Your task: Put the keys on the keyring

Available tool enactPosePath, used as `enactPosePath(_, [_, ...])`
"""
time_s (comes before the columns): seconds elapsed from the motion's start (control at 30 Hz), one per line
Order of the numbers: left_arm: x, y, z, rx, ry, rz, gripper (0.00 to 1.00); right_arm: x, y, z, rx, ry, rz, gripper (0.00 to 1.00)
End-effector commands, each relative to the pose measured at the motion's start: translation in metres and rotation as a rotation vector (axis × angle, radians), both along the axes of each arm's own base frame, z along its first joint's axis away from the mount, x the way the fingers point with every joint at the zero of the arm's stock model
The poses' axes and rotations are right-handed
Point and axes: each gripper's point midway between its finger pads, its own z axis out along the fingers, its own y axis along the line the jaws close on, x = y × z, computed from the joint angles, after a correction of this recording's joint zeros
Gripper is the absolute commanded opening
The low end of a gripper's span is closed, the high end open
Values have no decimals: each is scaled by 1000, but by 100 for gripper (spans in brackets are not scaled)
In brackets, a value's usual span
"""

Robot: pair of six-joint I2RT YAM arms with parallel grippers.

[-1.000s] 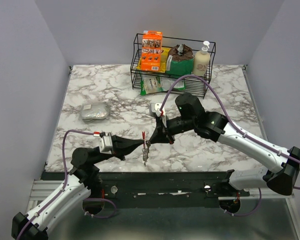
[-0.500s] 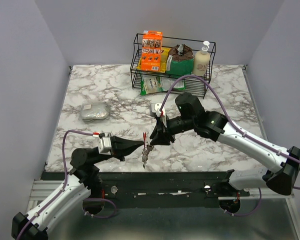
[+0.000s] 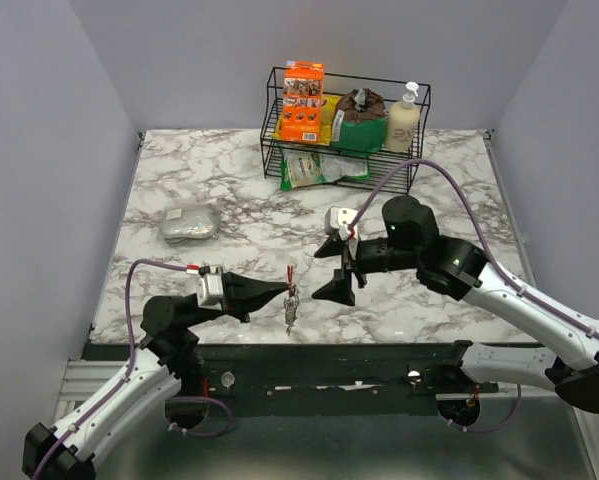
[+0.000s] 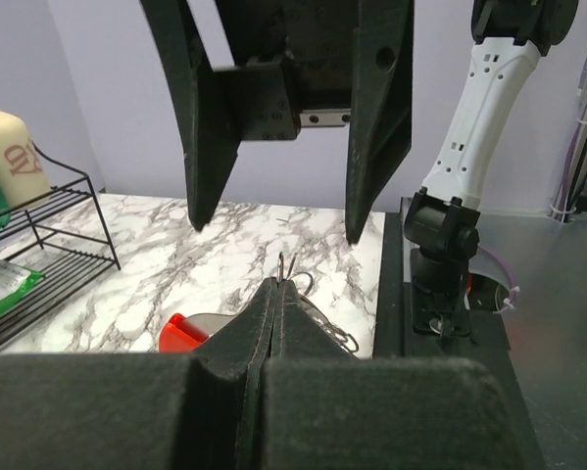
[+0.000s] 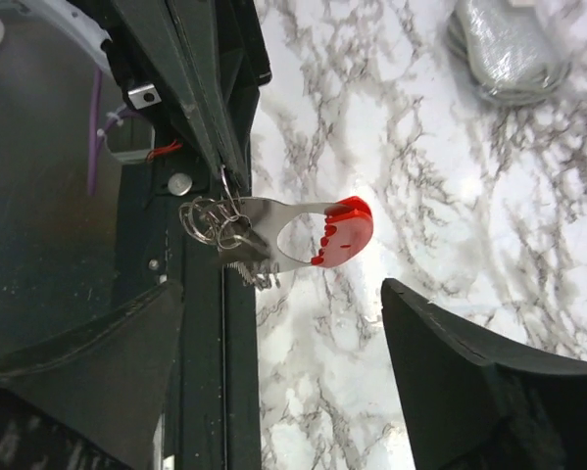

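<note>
here, one bunch of keys (image 3: 291, 313) hangs pinched in the left fingers (image 3: 267, 291).

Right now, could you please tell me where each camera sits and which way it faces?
Top external: above and behind the robot, looking down on the table; it shows the left gripper pinching the keys and the right gripper open.
Left wrist: rides that wrist, looking along its own shut jaws at the right gripper's open jaws.
Right wrist: rides that wrist, looking between its own open jaws at the left gripper and keys.
Shared: the wrist views face each other; all three show the marble table.
</note>
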Motion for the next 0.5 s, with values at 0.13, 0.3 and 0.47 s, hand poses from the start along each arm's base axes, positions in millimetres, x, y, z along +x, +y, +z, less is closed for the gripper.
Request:
enactPosePath(0.13, [-12,0,25,-41,-74,-47,0,-10,-5,42,185,-102,18,96])
enactPosePath(0.3, [-15,0,29,-58,-86,-64,0,-20,1,53,237,-80,80,96])
enactPosePath(0.47, [-16,-1,31,-65,-93,-72,0,-22,13,49,232,-29,129,88])
